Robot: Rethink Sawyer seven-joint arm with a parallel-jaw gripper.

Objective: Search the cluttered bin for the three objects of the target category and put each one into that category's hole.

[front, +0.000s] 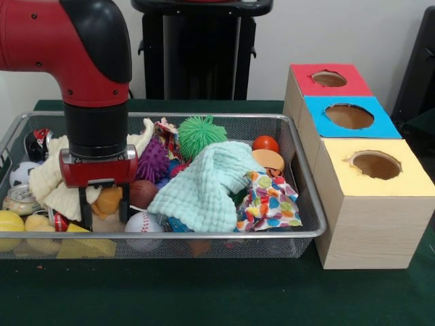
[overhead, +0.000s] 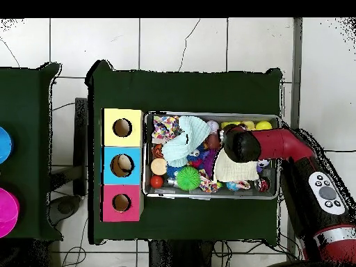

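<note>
The red and black arm reaches down into the left part of the shallow silver wire-mesh bin (front: 299, 234) in the front view. Its black-fingered pincer (front: 105, 206) stands with one finger on each side of a small tan-orange lumpy toy figure (front: 107, 201), wide open. The figure sits low among the clutter, just beside a cream cloth (front: 49, 178) and a white baseball (front: 143, 222). A mint-green knitted cloth (front: 207, 183) lies over the middle of the bin, with a green spiky rubber ball (front: 202, 134) behind it. On the dark green desk (front: 204, 292), right of the bin, stands the pale wooden box whose red top carries the round hole (front: 329, 79), well apart from the pincer.
</note>
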